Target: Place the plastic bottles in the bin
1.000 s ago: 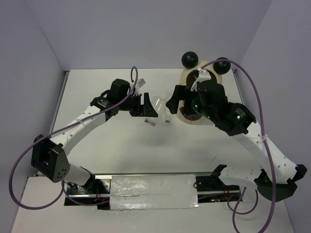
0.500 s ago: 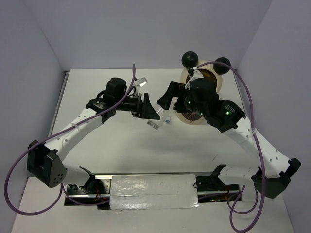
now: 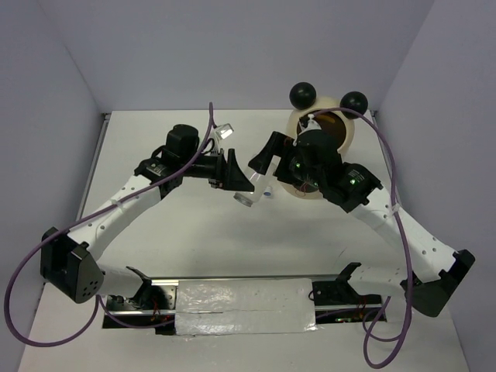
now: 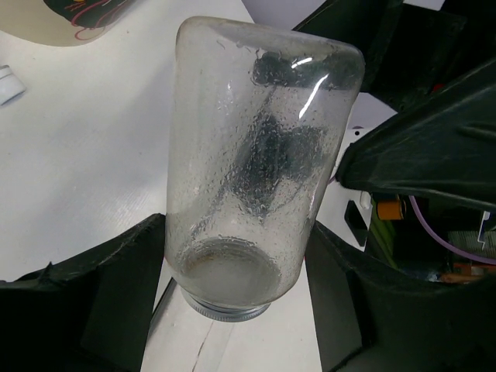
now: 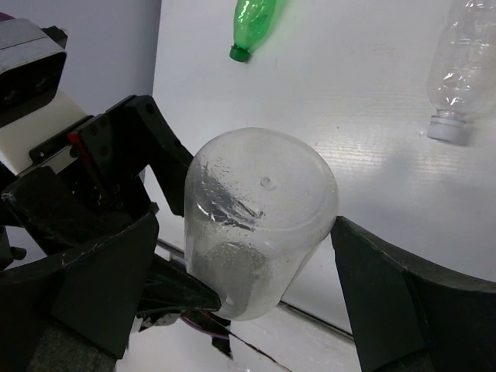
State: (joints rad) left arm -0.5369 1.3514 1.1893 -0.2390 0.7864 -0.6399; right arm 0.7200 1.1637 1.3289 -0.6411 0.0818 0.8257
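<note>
The short wide clear bottle [image 3: 249, 190] hangs above mid-table, metal-coloured cap down. My left gripper [image 3: 242, 180] is shut on it; in the left wrist view the bottle [image 4: 256, 155] fills the gap between both fingers. My right gripper [image 3: 262, 164] is open around the bottle's base [image 5: 260, 209]: the right finger touches it and the left finger stands apart. The cream bin [image 3: 349, 132] with two black ball ears stands just right of the grippers. A green bottle [image 5: 256, 19] and a clear white-capped bottle [image 5: 461, 70] lie on the table.
The clear white-capped bottle [image 3: 225, 132] lies under the right gripper. The bin's pink and black print [image 4: 77, 12] shows close by in the left wrist view. Purple cables loop over both arms. A taped metal rail [image 3: 248, 306] runs along the near edge.
The right arm has closed in toward the left over mid-table. The left gripper has lifted the bottle and tipped its cap downward; the right gripper has moved left around its base.
</note>
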